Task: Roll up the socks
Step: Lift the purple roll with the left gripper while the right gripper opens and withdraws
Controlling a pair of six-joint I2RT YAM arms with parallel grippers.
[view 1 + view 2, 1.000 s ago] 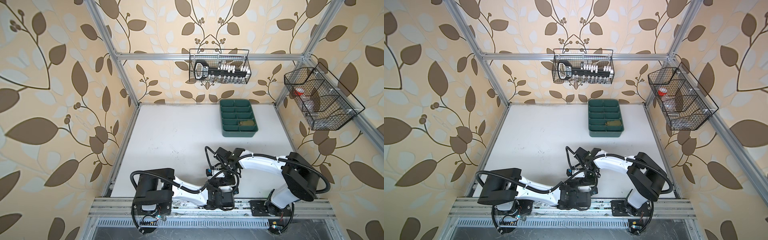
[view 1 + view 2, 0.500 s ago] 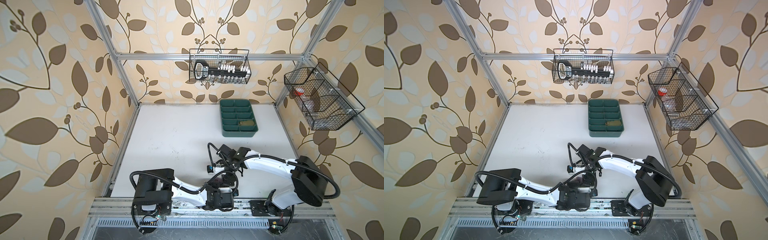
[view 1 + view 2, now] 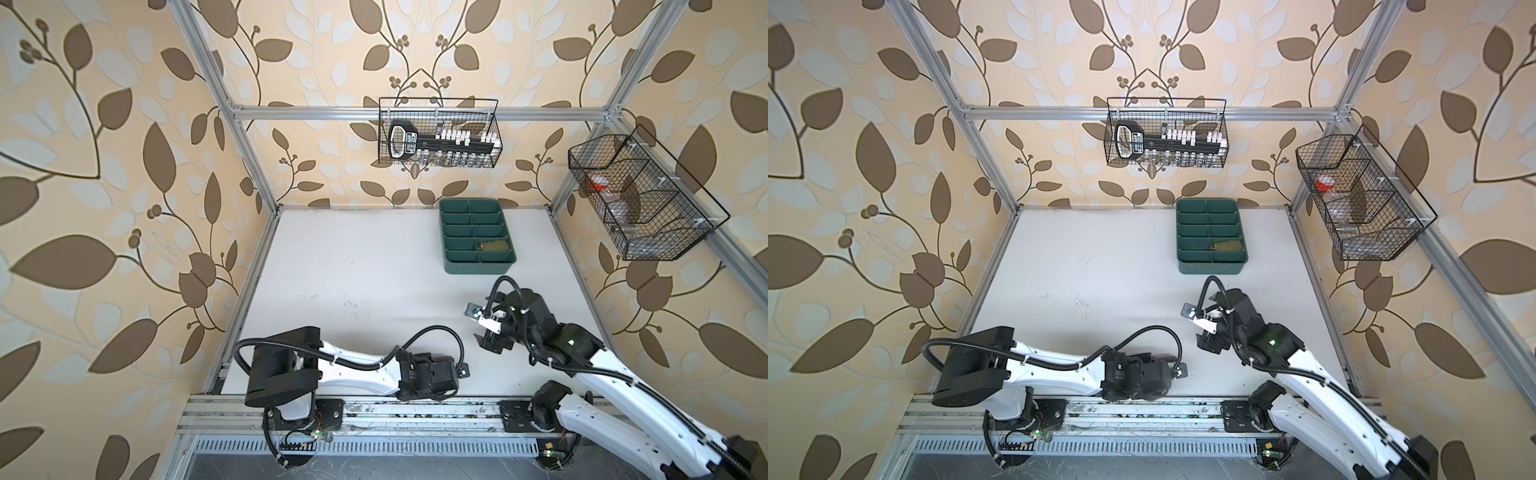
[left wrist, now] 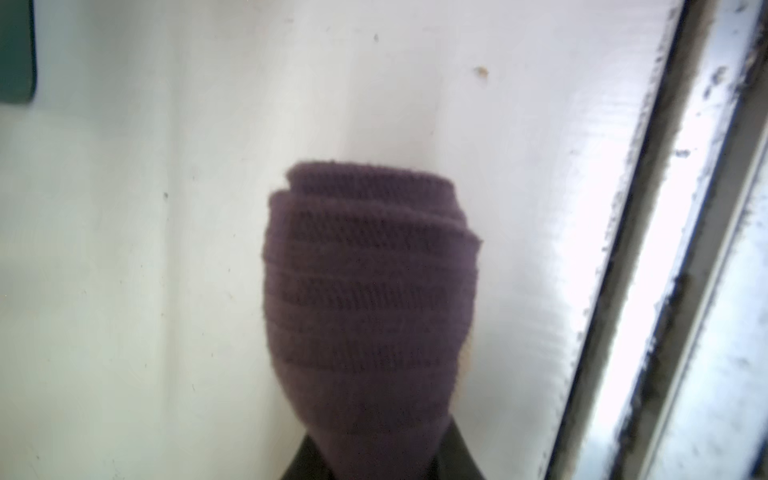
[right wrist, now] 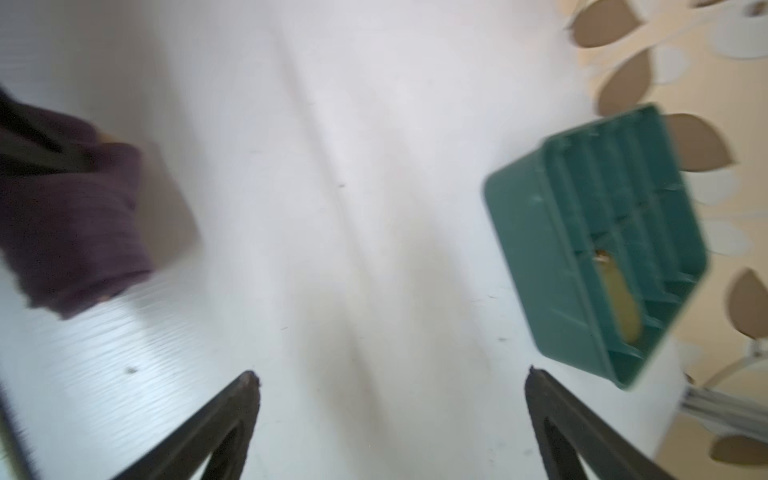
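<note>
Left fingers (image 4: 461,461) clamp the rolled purple sock (image 4: 370,291) near the front edge of the table (image 3: 353,270), likely preventing unrolling. Right fingers (image 5: 216,428) spread wide, empty. Olive sock (image 3: 492,246) sits rolled in the tray (image 3: 478,262).

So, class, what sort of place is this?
Probably a robot test cell: a left arm and right arm on a rail, an aluminium frame, a wire basket above a white table.
</note>
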